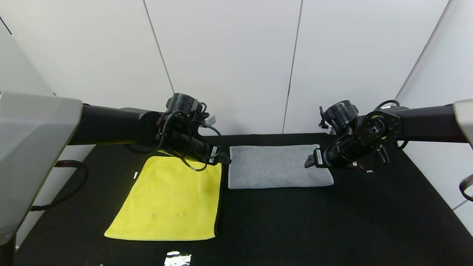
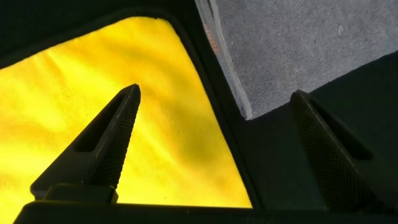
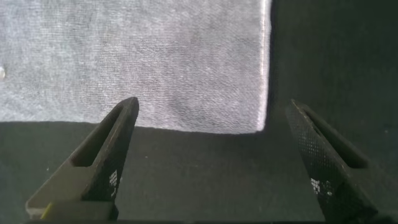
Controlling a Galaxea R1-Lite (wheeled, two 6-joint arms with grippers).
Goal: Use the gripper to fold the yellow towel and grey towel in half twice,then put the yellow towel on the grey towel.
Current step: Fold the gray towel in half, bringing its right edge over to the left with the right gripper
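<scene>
Two towels lie on the black table [image 1: 332, 221], one of each colour. The yellow towel [image 1: 170, 201] lies flat on the robot's left side, a single spread rectangle whose far edge passes under the left arm. The grey towel [image 1: 277, 166] lies just beside it toward the right and farther back, a smaller neat rectangle; a narrow strip of black table separates the two, so they do not touch. Two grippers hover above the cloths, each empty. The left gripper [image 2: 214, 102] hangs over the gap where the yellow towel's far right corner nears the grey towel's left edge, its two fingers spread wide apart. The right gripper [image 3: 211, 115] hangs over the grey towel's near right corner, its two fingers likewise wide apart and holding nothing. One small shiny scrap [image 1: 177, 258] lies at the table's near edge.
</scene>
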